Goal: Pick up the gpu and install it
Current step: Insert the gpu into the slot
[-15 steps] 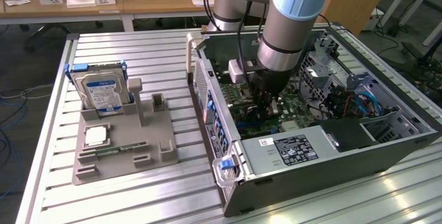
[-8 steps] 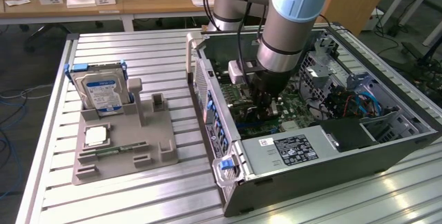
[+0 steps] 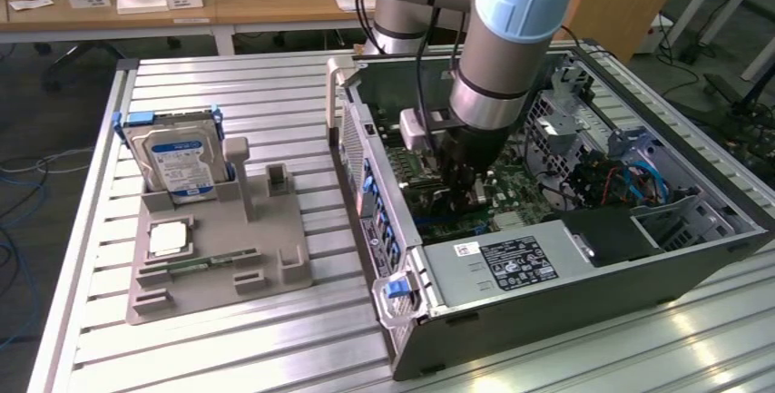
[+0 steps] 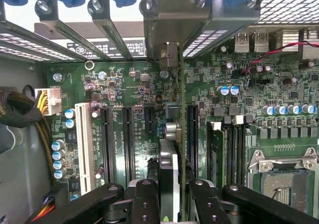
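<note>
Black fingers of the gripper [image 4: 169, 199] are closed on the gpu [image 4: 168, 176], gripping the thin card edge-on so that it hangs straight down towards the green motherboard [image 4: 139, 134]. Judging from the wrist view, the card is held upright because it has to meet a slot edge-first: its lower edge sits over the row of long black expansion slots [image 4: 127, 139], with its silvery bracket end pointing at the slotted rear panel [image 4: 164, 15] of the case. Whether the edge is already seated in a slot cannot be told.

In the exterior view the arm [image 3: 515, 39] reaches down from the upper middle of the frame into the open computer case [image 3: 569, 257], which lies on its side at the right of the frame so the board faces up. The gripper [image 3: 466, 189] is low inside it, just above the grey power supply [image 3: 509, 266] at the lower centre.

At the left of the frame a beige parts holder [image 3: 218, 257] keeps the remaining parts in fixed pockets: a hard drive [image 3: 180, 162] standing upright with its blue-white label, and a green memory stick [image 3: 206, 264] standing on its long edge.

Everything rests on a ribbed aluminium table [image 3: 279, 93]. Beyond it, at the top of the frame, wooden desks [image 3: 181, 7] carry small boxes and a lamp base.
</note>
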Tool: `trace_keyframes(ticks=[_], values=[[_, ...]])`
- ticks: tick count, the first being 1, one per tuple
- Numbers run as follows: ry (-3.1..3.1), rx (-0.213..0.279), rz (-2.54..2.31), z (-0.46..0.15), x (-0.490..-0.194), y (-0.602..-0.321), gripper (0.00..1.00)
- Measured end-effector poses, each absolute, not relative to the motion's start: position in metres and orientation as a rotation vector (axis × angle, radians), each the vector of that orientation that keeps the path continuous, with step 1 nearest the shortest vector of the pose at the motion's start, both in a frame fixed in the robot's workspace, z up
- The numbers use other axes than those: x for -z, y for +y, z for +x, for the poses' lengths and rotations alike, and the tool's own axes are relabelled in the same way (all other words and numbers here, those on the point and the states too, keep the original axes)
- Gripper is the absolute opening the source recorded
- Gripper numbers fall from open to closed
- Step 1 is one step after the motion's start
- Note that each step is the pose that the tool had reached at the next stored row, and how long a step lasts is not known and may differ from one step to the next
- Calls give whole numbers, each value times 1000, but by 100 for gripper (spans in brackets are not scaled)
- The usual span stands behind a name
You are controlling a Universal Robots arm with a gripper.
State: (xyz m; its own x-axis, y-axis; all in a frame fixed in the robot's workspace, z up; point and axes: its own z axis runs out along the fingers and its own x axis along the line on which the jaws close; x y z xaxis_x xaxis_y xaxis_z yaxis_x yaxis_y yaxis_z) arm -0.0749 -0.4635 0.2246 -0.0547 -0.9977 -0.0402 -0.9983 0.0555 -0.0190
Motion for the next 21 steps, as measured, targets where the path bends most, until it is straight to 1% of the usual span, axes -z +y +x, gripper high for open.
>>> trace_keyframes(ticks=[12, 21], values=[[2251, -21, -2130, -75, -224, -463, 28], [2251, -21, -2130, -79, -216, -463, 28]])
